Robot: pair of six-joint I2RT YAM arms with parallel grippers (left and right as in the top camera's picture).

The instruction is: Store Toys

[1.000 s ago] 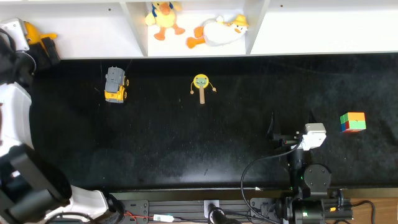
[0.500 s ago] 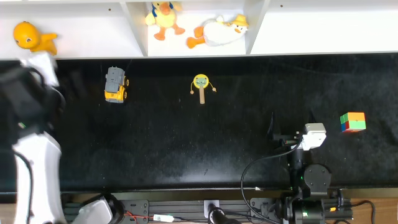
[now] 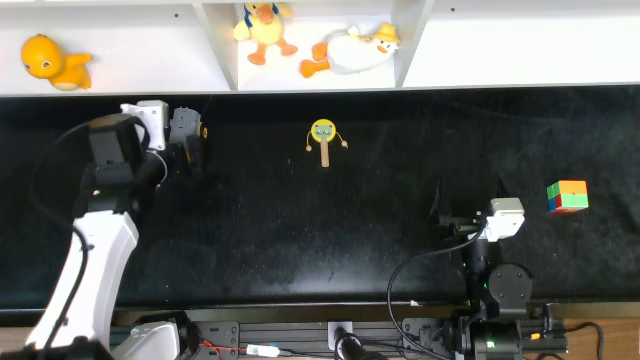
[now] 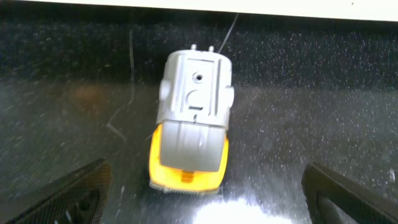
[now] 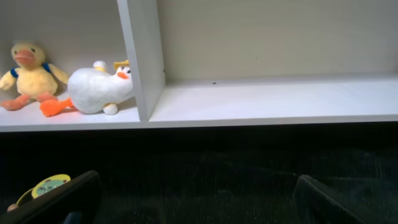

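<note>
One truck (image 4: 191, 121) stands on the tabletop (image 4: 323, 112) close to the shelf (image 4: 280, 6). My left end effector (image 4: 205, 190) hangs over it, spread wide. I judge it hard, light, slick plastic on wheels, so I'd pinch its flat sides mid-body.
</note>
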